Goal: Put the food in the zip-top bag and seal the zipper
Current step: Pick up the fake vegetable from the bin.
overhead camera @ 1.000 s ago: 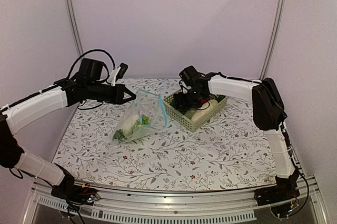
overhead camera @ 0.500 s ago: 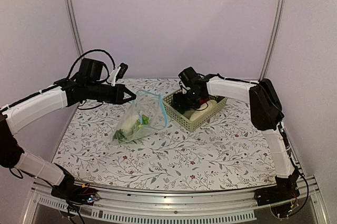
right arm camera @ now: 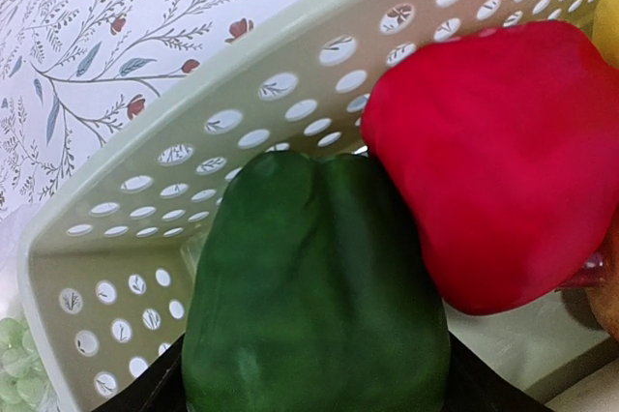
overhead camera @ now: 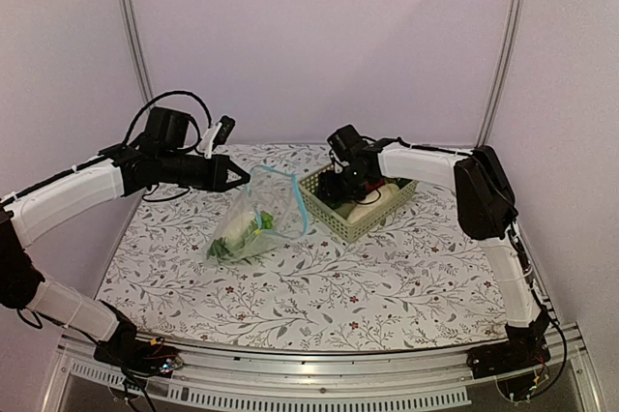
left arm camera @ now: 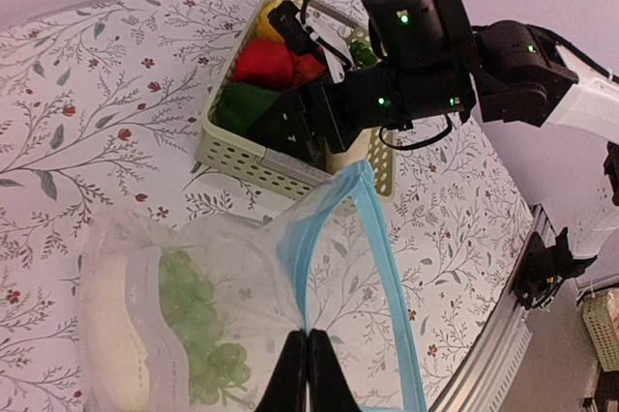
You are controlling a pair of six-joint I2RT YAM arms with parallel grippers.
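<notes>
The zip-top bag [overhead camera: 253, 223] lies left of centre, holding a white radish [left arm camera: 111, 325] and green grapes [left arm camera: 193, 315]. My left gripper [overhead camera: 242, 178] [left arm camera: 308, 349] is shut on the bag's light-blue zipper [left arm camera: 387, 267] and holds the mouth lifted and open toward the basket. My right gripper [overhead camera: 340, 185] [right arm camera: 314, 383] is down inside the basket, its fingers against both sides of a green pepper [right arm camera: 319, 286] [left arm camera: 242, 107]. A red pepper [right arm camera: 493, 161] [left arm camera: 263, 64] lies against it, and a yellow piece [left arm camera: 269, 17] sits behind.
The pale green lattice basket [overhead camera: 334, 223] [right arm camera: 193, 132] stands right of the bag, its near corner close to the bag's mouth. A pale piece [overhead camera: 366, 207] lies in its right half. The floral table cloth [overhead camera: 387, 277] covers the table.
My right gripper has shifted slightly left and lower in the basket, over the green pepper. The left arm and bag have not moved.
</notes>
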